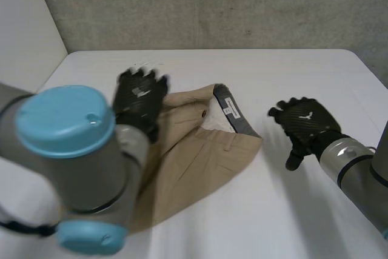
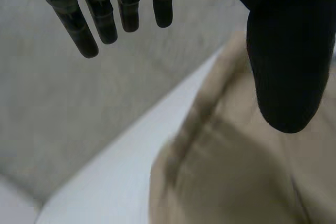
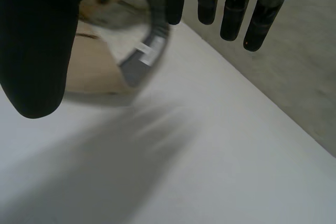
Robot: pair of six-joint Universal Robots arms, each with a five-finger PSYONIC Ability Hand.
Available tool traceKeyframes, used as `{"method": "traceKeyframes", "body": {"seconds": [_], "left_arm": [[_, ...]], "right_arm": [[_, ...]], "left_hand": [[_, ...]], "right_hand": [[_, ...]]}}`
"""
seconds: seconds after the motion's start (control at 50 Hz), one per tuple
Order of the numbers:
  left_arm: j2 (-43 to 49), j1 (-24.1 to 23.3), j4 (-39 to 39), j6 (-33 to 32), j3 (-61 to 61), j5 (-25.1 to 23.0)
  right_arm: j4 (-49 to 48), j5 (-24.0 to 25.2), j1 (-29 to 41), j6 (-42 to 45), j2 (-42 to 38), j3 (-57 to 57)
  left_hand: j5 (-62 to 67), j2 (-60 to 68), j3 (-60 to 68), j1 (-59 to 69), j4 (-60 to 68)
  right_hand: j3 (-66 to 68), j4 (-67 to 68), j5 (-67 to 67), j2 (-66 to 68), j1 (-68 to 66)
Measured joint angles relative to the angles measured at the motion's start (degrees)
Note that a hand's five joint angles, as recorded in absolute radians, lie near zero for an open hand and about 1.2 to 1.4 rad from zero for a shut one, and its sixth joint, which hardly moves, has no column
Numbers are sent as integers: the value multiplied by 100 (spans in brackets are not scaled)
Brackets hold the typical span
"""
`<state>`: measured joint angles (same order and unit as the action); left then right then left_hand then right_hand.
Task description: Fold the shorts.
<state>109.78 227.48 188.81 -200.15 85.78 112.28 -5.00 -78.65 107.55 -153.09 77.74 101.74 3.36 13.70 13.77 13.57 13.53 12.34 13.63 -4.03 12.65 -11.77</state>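
The tan shorts (image 1: 200, 162) lie rumpled on the white table (image 1: 273, 77), grey waistband (image 1: 233, 113) with a white label facing the right. My left hand (image 1: 140, 98) hovers over the shorts' left part, fingers (image 2: 100, 19) straight and spread, thumb (image 2: 286, 61) apart, holding nothing; the tan cloth (image 2: 236, 177) lies below it. My right hand (image 1: 306, 122) is open just right of the waistband, above bare table. In the right wrist view the waistband (image 3: 147, 56) lies beyond the thumb (image 3: 37, 40), with the fingers (image 3: 231, 3) straight.
My left arm's big grey joint with its light-blue cap (image 1: 66, 119) covers the shorts' near left part. A grey concrete wall (image 1: 212, 4) stands behind the table's far edge. Bare table lies in front of and right of the shorts.
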Motion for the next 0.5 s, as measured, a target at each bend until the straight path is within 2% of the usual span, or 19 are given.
{"method": "traceKeyframes", "body": {"seconds": [0.06,0.08,0.14,0.16,0.28,0.42,0.44,0.46,0.5], "left_arm": [[-430,73,-577,337,598,299],[-471,76,-631,378,665,317],[-758,88,-955,676,1200,351],[-895,88,-1066,795,1494,324],[-1199,97,-1198,956,2417,188],[-1215,346,-1142,930,3051,110],[-1188,490,-1077,910,3152,86],[-1177,535,-1045,901,3175,78],[-1145,659,-898,864,3226,60]], "right_arm": [[212,366,31,259,-16,-80],[392,672,60,485,-44,-143],[583,1045,139,792,-144,-246],[692,1336,282,1104,-347,-406],[743,1589,685,1778,-1073,-1013],[720,1506,898,2106,-2024,-1877],[723,1407,927,2119,-2262,-2125],[724,1368,933,2119,-2322,-2197],[729,1217,947,2114,-2465,-2376]], "left_hand": [[390,355,310,384,363],[390,355,310,384,363],[531,474,452,504,499],[645,605,581,594,618],[775,724,714,725,740],[371,386,386,361,378],[255,287,244,248,277],[255,287,244,248,277],[255,286,244,248,277]], "right_hand": [[0,0,0,0,0],[0,0,0,0,0],[0,0,0,0,0],[0,0,0,0,0],[862,729,-635,772,-622],[1050,912,-832,979,-803],[2490,2351,-2208,2470,-2109],[2490,2351,-2208,2470,-2109],[4697,4583,-4365,4724,-3811]]}}
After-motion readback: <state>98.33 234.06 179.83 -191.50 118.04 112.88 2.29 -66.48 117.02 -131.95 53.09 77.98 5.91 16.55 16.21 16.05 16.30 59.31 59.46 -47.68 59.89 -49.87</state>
